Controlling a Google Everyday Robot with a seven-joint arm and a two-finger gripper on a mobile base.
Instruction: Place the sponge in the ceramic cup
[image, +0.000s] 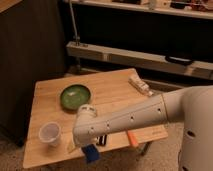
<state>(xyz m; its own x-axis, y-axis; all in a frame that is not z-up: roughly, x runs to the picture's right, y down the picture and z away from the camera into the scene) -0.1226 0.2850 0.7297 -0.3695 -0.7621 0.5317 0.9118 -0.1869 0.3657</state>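
Reaching over the wooden table (117, 90) to its near edge, the gripper (90, 149) hung right at the blue sponge (92, 155), jaws spread wide, presumably to straddle it (I couldn't tell whether they touched). The ceramic cup (49, 134) stood upright to the left, near enough for a short carry.

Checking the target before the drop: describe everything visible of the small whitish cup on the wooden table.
The small whitish, slightly translucent round cup stands upright, mouth up, tapering toward its base, seemingly empty. It sits near the front left corner of the wooden table, touching only the tabletop. The gripper is apart to its right, by the blue sponge block.
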